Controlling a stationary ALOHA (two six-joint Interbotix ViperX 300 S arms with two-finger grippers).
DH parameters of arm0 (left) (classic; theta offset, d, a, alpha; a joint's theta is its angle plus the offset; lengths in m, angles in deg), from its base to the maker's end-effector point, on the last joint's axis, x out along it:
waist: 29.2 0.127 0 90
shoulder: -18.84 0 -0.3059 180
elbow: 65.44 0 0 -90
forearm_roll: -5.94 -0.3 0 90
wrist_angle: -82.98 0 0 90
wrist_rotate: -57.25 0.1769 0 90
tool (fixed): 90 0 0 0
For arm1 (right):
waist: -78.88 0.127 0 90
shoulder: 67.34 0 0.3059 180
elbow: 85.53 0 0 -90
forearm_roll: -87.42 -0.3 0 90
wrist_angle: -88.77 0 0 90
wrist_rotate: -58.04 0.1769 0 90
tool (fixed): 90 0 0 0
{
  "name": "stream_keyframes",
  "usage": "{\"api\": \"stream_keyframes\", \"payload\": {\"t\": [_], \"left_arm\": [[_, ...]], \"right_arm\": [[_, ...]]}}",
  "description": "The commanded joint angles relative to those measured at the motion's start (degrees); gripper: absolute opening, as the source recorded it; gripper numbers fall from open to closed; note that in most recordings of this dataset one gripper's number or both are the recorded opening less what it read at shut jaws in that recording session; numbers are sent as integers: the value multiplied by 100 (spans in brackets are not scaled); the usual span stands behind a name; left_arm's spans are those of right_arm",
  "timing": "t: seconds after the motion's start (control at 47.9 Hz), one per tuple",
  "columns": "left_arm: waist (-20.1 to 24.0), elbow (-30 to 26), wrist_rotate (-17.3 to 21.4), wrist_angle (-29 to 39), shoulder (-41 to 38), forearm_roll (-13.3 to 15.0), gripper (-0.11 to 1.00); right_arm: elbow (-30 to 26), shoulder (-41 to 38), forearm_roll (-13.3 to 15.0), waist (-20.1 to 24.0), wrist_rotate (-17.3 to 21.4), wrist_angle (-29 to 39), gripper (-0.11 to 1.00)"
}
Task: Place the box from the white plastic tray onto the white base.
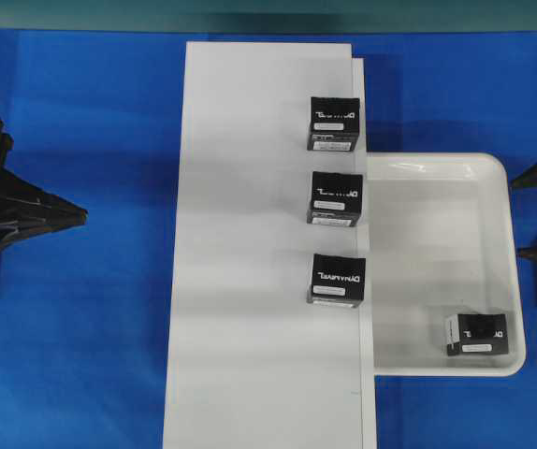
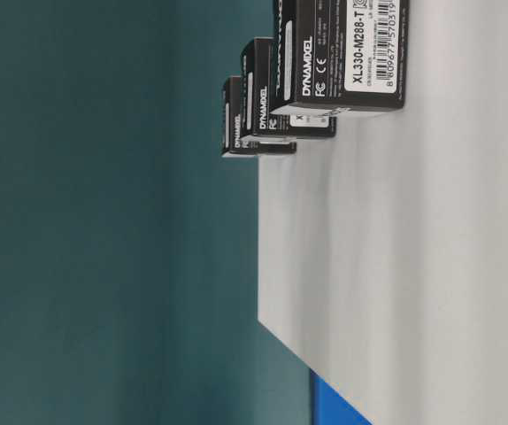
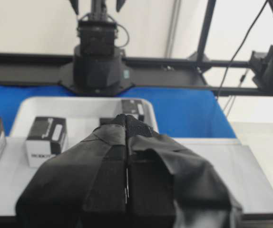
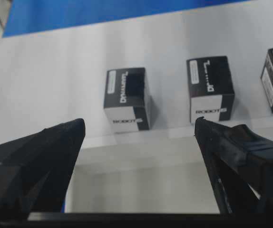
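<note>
One black DYNAMIXEL box (image 1: 477, 334) sits in the near right corner of the white plastic tray (image 1: 437, 243). In the left wrist view that box (image 3: 133, 108) shows at the tray's (image 3: 74, 107) far side. Three like boxes (image 1: 334, 123), (image 1: 335, 198), (image 1: 336, 279) stand in a row along the right edge of the white base (image 1: 250, 299). My right gripper (image 1: 526, 215) hangs open at the tray's right rim, nothing between its fingers (image 4: 140, 126). My left gripper (image 1: 67, 217) is shut and empty, left of the base (image 3: 127, 118).
Blue cloth (image 1: 81, 355) covers the table around the base and tray. The right wrist view looks over the tray floor (image 4: 141, 180) toward the row of boxes (image 4: 127, 97), (image 4: 211, 88). The table-level view shows the same row (image 2: 342, 53) on the base (image 2: 413, 248).
</note>
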Motion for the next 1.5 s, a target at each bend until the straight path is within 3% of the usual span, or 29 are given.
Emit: {"api": "stream_keyframes", "payload": {"t": [0.0, 1.483], "left_arm": [[-18, -132, -26, -26, -53, -9, -7], [-18, -132, -62, 290, -97, -18, -7]], "right_arm": [[-18, -18, 9, -9, -18, -70, 98], [246, 79, -9, 352, -70, -229, 98]]}}
